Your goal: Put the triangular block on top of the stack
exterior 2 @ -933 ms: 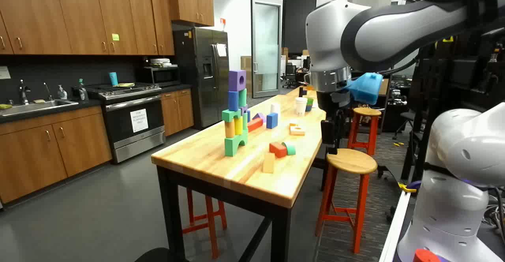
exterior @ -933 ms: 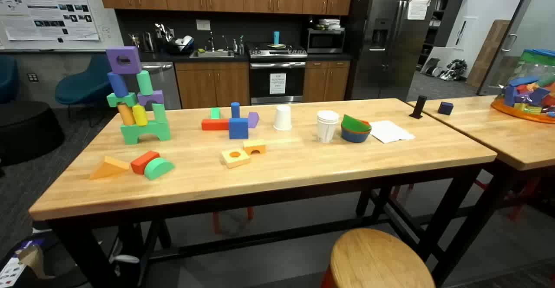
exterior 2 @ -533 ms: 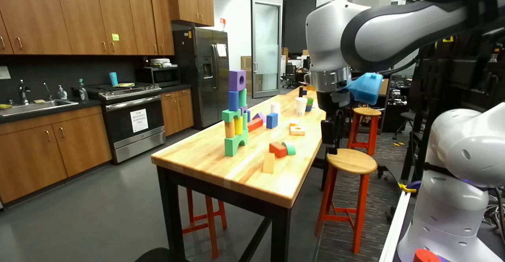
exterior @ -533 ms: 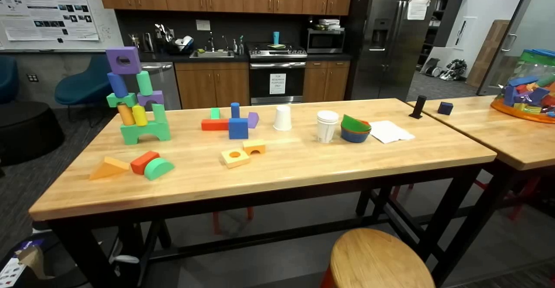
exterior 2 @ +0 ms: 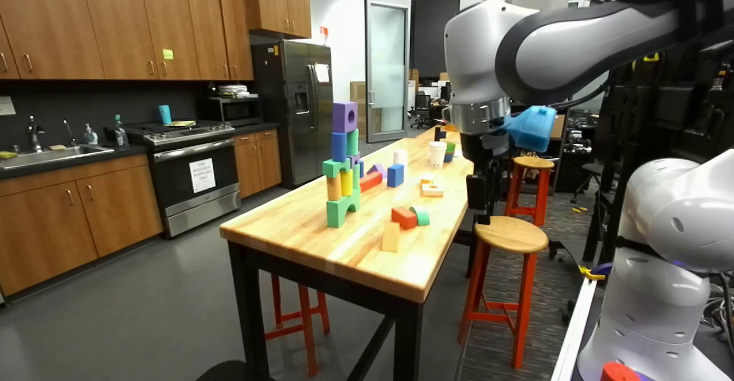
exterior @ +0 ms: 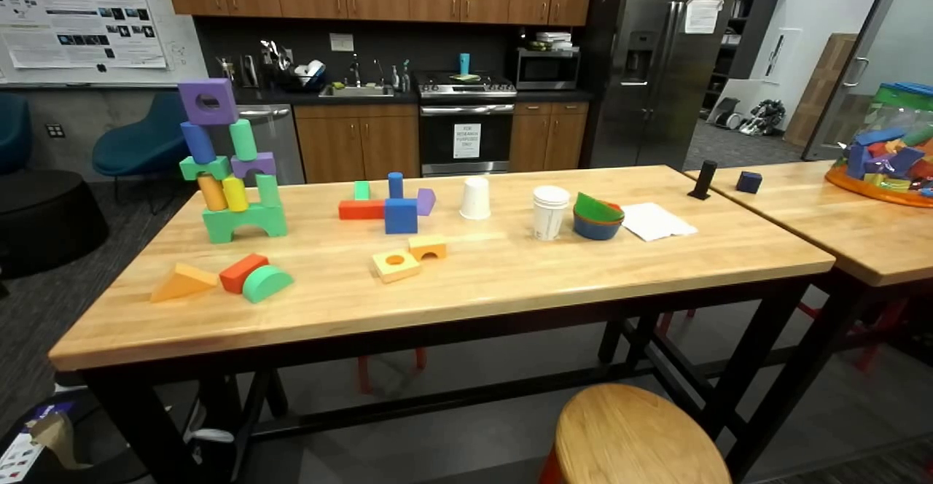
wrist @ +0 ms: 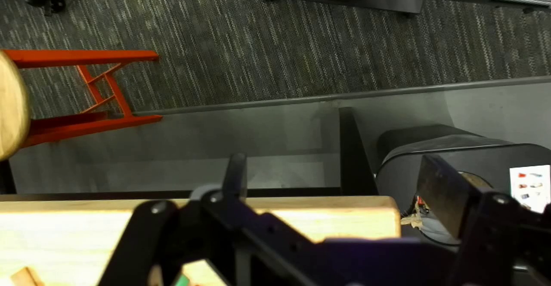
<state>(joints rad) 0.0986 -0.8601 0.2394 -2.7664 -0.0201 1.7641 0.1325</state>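
The gripper (wrist: 340,184), its fingers (wrist: 441,195) spread wide, hangs well apart from the stack (exterior: 238,166). The triangular block (exterior: 184,282) lies on the table (exterior: 510,280) near the stack, apart from it and on the gripper's side. A red block (exterior: 242,274) and a green half-round (exterior: 267,284) lie on that same side of the stack. A purple block (exterior: 208,87) with a round hole tops the stack; an upturned white cup (exterior: 476,198) stands well apart from it.

White paper sign (exterior: 467,141) on black glass oven door (exterior: 437,138), between side edges: "FOR RESEARCH PURPOSES ONLY". Rest unreadable.
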